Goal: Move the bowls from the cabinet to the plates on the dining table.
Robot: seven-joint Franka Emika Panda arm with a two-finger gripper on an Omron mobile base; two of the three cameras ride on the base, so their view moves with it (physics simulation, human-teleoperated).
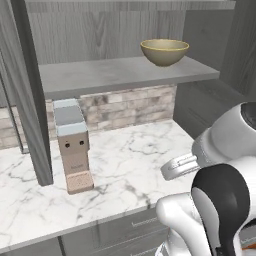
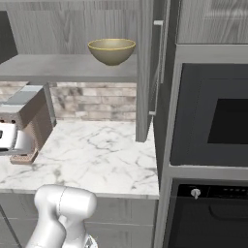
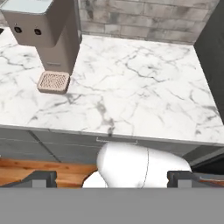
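Pincer (image 3: 112,179) wide open, nothing between its two dark tips, which sit far apart at the foot of the hand view; it looks down over the marble counter (image 3: 144,92) from low in front of it, well short of any bowl. The arm (image 1: 220,165) is folded close over the base, a stance that reads as not yet reaching out. The pale yellow-olive bowl (image 1: 164,52) stands upright on the shelf of the open cabinet (image 1: 120,75), toward the shelf's right end and near the front edge, where a reach from below and in front could meet it. One cabinet door (image 2: 145,72) hangs open just right of the bowl in the right base view, which narrows the approach from that side. Only this bowl can be made out on the shelf; the dark wooden one I cannot place. A boxy coffee machine (image 1: 72,145) stands on the counter under the shelf's left part, well apart from the bowl, against a brick backsplash (image 1: 125,107). A built-in oven (image 2: 213,116) fills the wall to the right. My reading: the arm must rise to the shelf next, and the task remains unfinished.
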